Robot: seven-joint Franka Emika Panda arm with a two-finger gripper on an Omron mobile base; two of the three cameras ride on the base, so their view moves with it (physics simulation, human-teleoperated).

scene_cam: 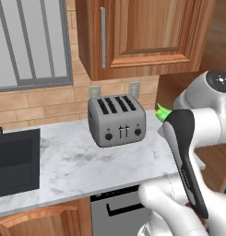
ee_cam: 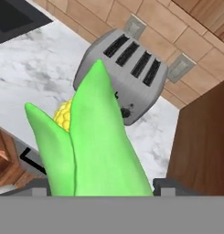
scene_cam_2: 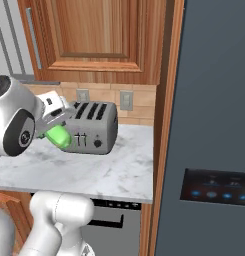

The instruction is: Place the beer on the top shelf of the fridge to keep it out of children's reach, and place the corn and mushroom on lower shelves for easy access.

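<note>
The corn (ee_cam: 95,141), a bright green husked ear with yellow kernels showing, stands up between my fingertips in the hand view, with my gripper (ee_cam: 102,187) shut on it. In the right base view the corn (scene_cam_2: 58,136) hangs just above the counter, in front of the toaster's left end. Its green tip (scene_cam: 163,113) pokes out behind my forearm in the left base view. The fridge (scene_cam_2: 214,100) is the dark slate-grey slab at the right, its door closed, so the top shelf and lower shelves are hidden. The beer and the mushroom are out of view.
A grey four-slot toaster (scene_cam: 116,120) stands on the marble counter (scene_cam: 68,166) against the brick wall. A black sink (scene_cam: 15,159) lies at the left. Wooden wall cabinets (scene_cam: 142,32) hang above. A tall wood panel (scene_cam_2: 166,125) separates counter and fridge.
</note>
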